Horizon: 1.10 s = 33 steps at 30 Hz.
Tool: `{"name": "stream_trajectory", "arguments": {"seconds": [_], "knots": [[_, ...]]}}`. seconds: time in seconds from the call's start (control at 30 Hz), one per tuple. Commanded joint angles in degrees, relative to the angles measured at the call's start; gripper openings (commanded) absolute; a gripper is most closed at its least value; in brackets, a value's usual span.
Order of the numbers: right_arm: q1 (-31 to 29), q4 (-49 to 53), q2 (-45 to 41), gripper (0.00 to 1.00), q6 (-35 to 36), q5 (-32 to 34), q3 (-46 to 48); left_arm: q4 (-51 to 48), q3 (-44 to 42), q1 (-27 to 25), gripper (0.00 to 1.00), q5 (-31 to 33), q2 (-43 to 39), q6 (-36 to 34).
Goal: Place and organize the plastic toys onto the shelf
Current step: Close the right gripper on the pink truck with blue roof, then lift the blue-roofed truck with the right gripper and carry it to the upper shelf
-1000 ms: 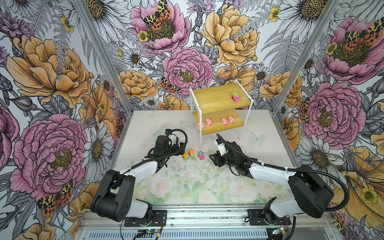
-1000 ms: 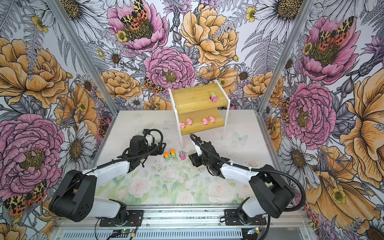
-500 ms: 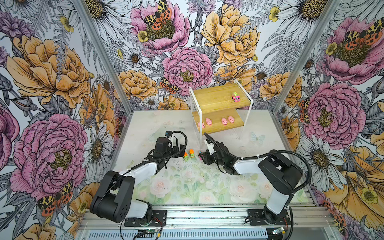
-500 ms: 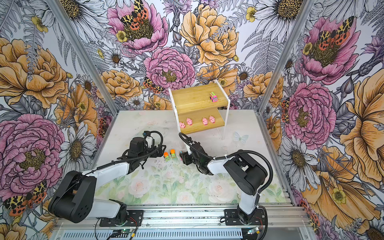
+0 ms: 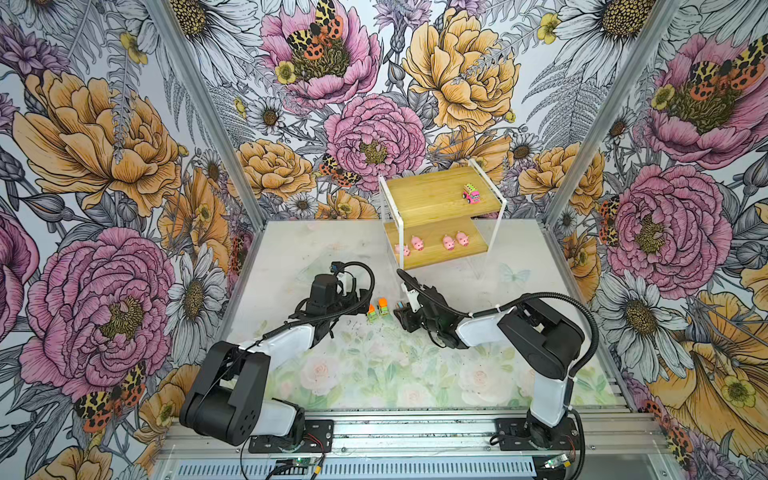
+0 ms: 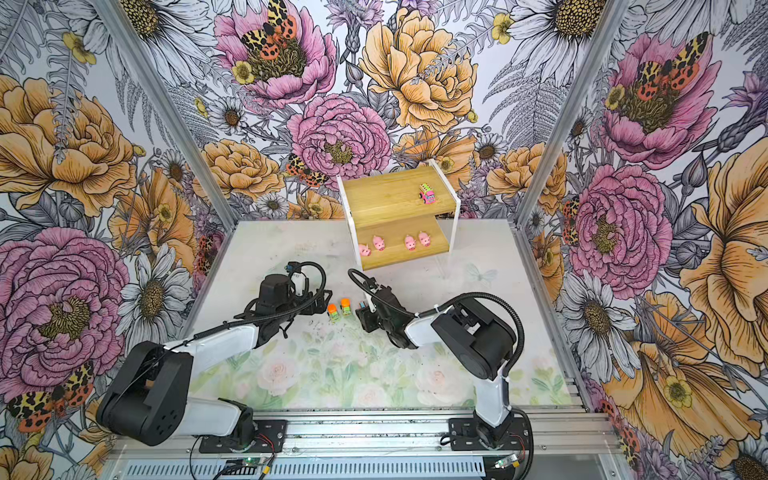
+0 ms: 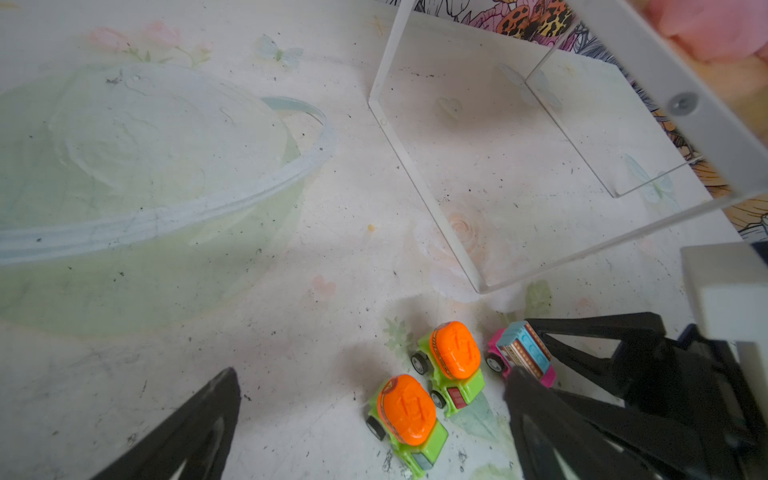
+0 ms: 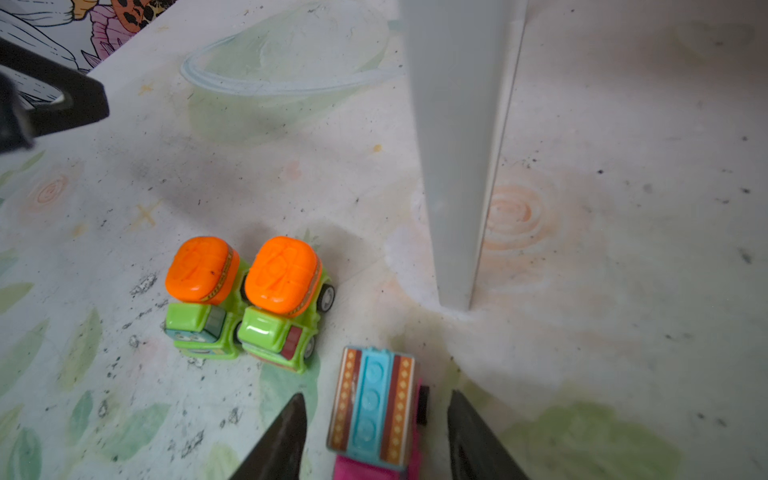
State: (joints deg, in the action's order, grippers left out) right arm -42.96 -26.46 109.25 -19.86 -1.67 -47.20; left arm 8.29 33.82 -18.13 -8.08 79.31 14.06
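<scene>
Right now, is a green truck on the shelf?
No, both green trucks stand on the table; the shelf holds only four pigs and one pink truck.

Pink pigs (image 5: 417, 243): four, same count in both top views. Toy trucks: four in all. Green trucks with orange tops (image 8: 282, 299): two, side by side. Pink trucks with multicoloured tops: two, i.e. pink truck on the upper board (image 5: 471, 194) and pink truck on the table (image 8: 374, 407). Shelf (image 5: 432, 195): one, two wooden boards. Clear round dish (image 7: 324, 137): none. Robot arms (image 5: 482, 328): two. Total toys: eight, five on the shelf, three off it.
</scene>
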Motion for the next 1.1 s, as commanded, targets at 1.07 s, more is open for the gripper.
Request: {"name": "stream_trajectory", "arguments": {"seconds": [1.07], "knots": [[0.3,52.1,-43.4,0.26,7.6,5.7,-22.3,-0.3,0.5,0.5,0.99,-2.2,-1.1,-1.0]]}}
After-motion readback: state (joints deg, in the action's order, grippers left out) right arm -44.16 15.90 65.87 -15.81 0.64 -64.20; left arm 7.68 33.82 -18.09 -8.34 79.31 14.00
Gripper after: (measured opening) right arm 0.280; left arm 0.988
